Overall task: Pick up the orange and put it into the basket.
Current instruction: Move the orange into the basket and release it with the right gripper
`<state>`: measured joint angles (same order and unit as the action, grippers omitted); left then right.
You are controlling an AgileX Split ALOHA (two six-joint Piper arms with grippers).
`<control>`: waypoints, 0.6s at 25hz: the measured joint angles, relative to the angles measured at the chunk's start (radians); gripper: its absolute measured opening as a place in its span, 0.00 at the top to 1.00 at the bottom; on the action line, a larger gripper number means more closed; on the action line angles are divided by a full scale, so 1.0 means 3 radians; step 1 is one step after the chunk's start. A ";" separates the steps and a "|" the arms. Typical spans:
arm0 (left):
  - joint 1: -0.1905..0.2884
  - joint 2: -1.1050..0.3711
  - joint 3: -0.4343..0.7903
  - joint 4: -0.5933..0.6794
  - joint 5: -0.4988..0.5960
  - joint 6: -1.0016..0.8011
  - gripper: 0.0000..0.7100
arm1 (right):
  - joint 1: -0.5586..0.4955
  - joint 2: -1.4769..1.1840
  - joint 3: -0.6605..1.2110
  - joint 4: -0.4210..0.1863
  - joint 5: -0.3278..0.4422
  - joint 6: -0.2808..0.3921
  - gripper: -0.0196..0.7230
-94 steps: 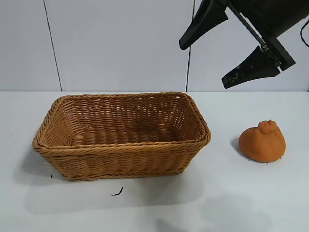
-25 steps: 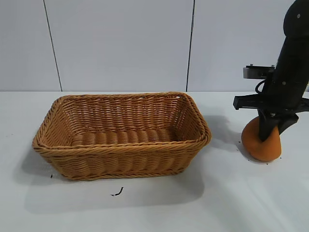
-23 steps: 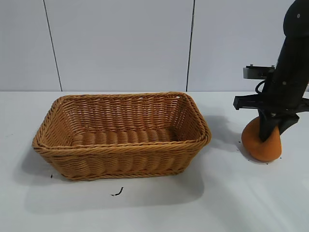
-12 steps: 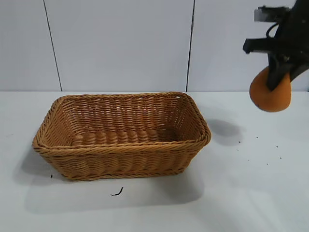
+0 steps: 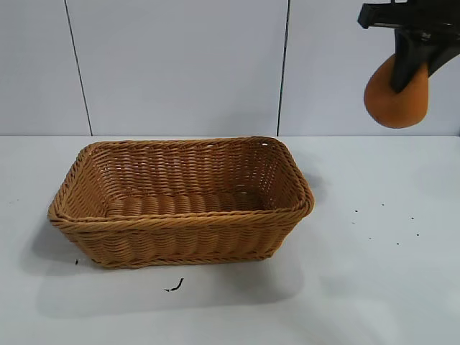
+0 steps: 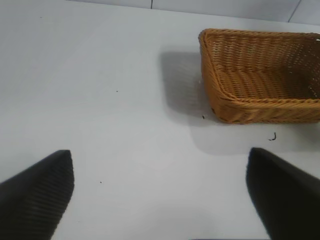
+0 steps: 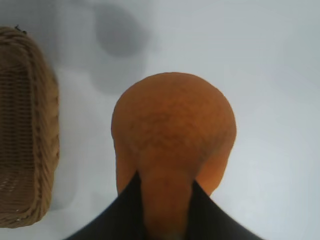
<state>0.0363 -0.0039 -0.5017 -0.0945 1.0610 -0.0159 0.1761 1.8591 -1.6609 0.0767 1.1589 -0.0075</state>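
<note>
At the upper right of the exterior frame, the right end effector [image 5: 411, 61] is clamped on the orange [image 5: 396, 100], held high enough to clear the rim of the basket [image 5: 183, 215] resting at centre-left on the surface [image 5: 374, 273].

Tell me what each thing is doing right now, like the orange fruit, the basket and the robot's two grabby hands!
Lumpy matte orange fruit: lifted off the table, gripped, in the air to the right of the basket.
Tan-brown woven wicker basket: upright on the white table, nothing inside.
Right end effector: shut on the fruit, high above the table.
Left end effector: open, holding nothing, above bare table away from the basket.
</note>
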 joint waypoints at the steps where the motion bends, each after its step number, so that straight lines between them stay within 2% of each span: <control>1: 0.0000 0.0000 0.0000 0.0000 0.0000 0.0000 0.05 | 0.0092 0.0000 0.0000 0.0026 -0.0013 0.0000 0.85; 7: 0.0000 0.0000 0.0000 0.0000 0.0000 0.0000 0.05 | 0.0698 0.0004 0.0000 0.0089 -0.0238 0.0025 0.85; 15: 0.0000 0.0000 0.0000 0.0000 0.0000 0.0000 0.05 | 0.1452 0.0221 -0.0003 0.0098 -0.0789 0.0159 0.85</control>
<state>0.0363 -0.0039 -0.5017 -0.0945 1.0610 -0.0159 0.6118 1.9255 -1.6619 0.1062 0.9223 0.0402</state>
